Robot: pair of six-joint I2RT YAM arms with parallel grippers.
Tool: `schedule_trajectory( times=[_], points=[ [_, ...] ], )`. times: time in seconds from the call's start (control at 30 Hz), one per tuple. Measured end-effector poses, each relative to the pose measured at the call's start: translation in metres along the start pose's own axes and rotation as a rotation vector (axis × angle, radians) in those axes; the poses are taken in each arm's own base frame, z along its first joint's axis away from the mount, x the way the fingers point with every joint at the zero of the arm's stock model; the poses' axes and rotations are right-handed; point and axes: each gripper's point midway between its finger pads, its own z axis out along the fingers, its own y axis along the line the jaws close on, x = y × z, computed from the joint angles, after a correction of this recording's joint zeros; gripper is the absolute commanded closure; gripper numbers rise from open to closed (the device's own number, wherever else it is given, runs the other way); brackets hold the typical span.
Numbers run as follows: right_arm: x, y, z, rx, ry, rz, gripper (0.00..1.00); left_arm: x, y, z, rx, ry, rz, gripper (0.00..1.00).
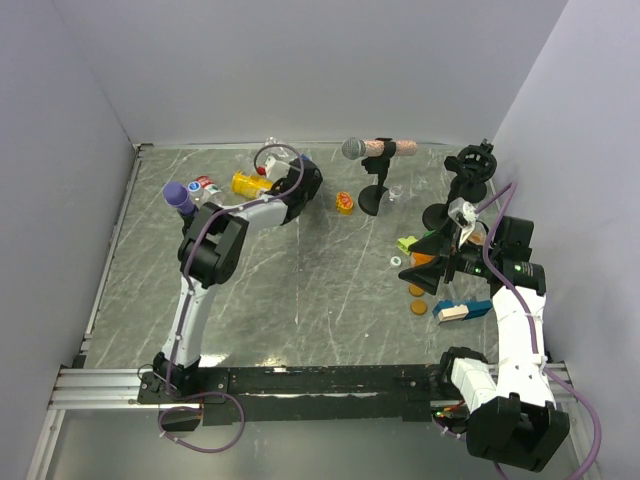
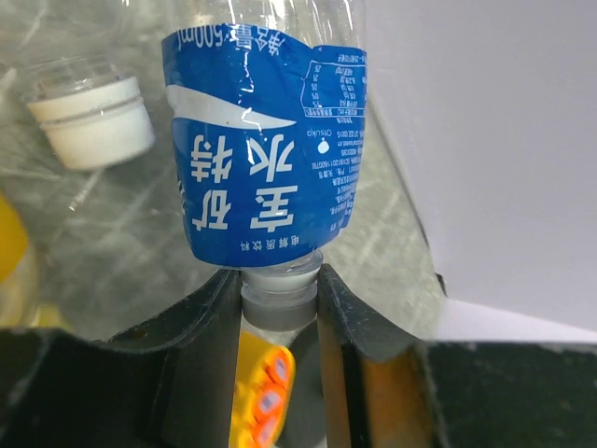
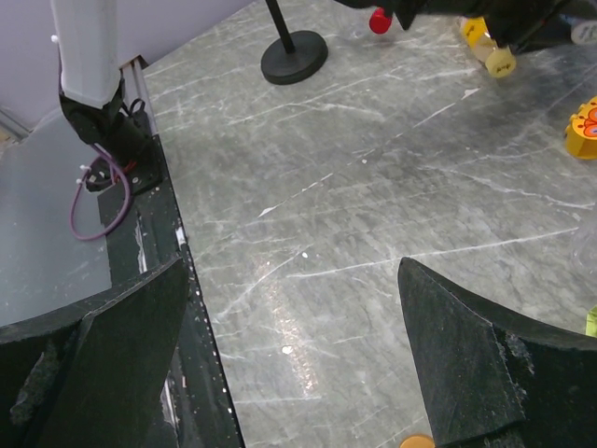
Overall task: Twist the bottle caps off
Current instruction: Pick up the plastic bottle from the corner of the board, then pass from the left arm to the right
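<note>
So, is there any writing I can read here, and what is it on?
"500ml": upside down on the blue label of the bottle the left gripper holds.
"宝矿" and "水特": big white characters, same label, also upside down.
Fine print on that label: too small to read.
"Otsuka" and "电解质饮料" are also legible there.

We are holding the right gripper [image 3: 291, 280] spread wide over the grey table [image 3: 373, 187]; a black stand base [image 3: 294, 58] and red cap [image 3: 379, 19] are sitting at the top.
</note>
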Motion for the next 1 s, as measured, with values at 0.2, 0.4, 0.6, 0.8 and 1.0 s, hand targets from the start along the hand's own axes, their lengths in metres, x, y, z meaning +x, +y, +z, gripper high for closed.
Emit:
schedule_trajectory(
  times=[0.2,0.4,0.6,0.8,1.0],
  points=[
    [0.0,0.0,0.0,0.001,0.001,-0.003,0.01,-0.017,-0.036,-0.039,0.091,0.016,0.018,0.86],
    [0.001,0.0,0.0,0.001,0.002,-0.006,0.01,-0.032,-0.06,-0.077,0.171,0.023,0.015,0.86],
    [0.001,-0.001,0.0,0.006,0.005,-0.005,0.01,-0.032,-0.059,-0.089,0.19,0.044,0.041,0.87],
    [0.002,-0.001,0.0,0.007,0.006,-0.008,0.01,-0.028,-0.054,-0.093,0.192,0.067,0.07,0.87],
    [0.002,-0.001,0.0,0.008,0.006,-0.01,0.01,-0.025,-0.055,-0.094,0.201,0.09,0.079,0.87]
  ],
)
